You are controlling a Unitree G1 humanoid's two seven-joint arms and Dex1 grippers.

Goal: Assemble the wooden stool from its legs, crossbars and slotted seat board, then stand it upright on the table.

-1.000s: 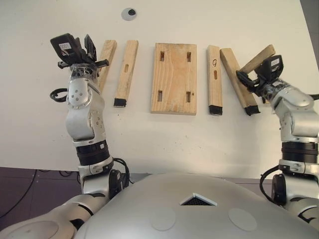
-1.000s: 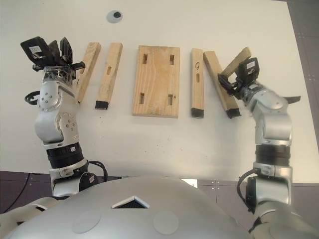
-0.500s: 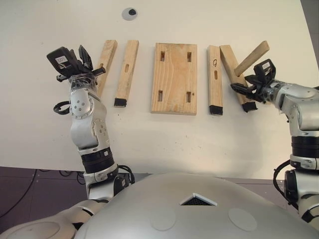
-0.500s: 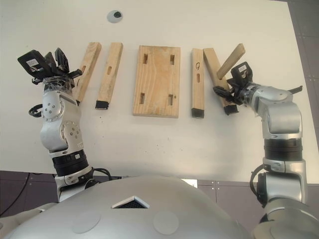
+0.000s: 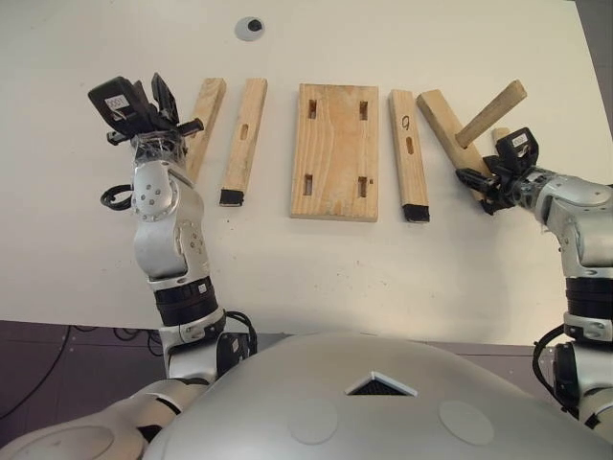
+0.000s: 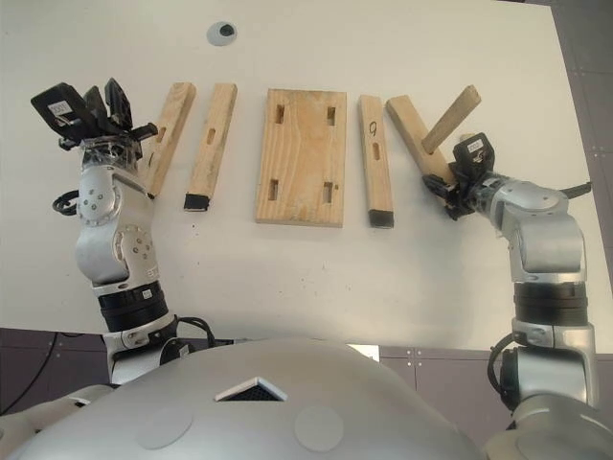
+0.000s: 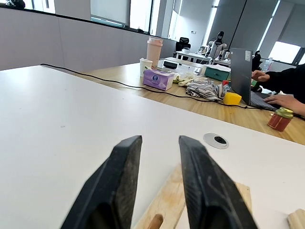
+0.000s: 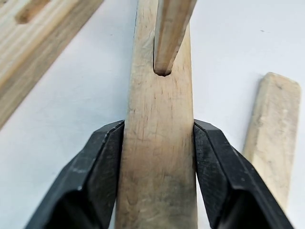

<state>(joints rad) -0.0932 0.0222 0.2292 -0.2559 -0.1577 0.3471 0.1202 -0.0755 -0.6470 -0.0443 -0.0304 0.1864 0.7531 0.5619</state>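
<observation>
You see the slotted seat board (image 5: 334, 151) lying flat, four slots up, centre. Two left legs (image 5: 243, 141) lie beside it; the inner right leg (image 5: 409, 155) is black-footed. The far-right leg (image 5: 442, 120), a crossbar (image 5: 490, 113) tilted up from its slot, sits clamped in the right gripper (image 5: 487, 184).

Pale, grained wood: the board (image 5: 333, 150) and a leg (image 5: 241, 141), black at one end. White table (image 5: 383, 268). Black fingers (image 8: 102, 176). Grey grommet (image 5: 251, 27), dark in the middle.
</observation>
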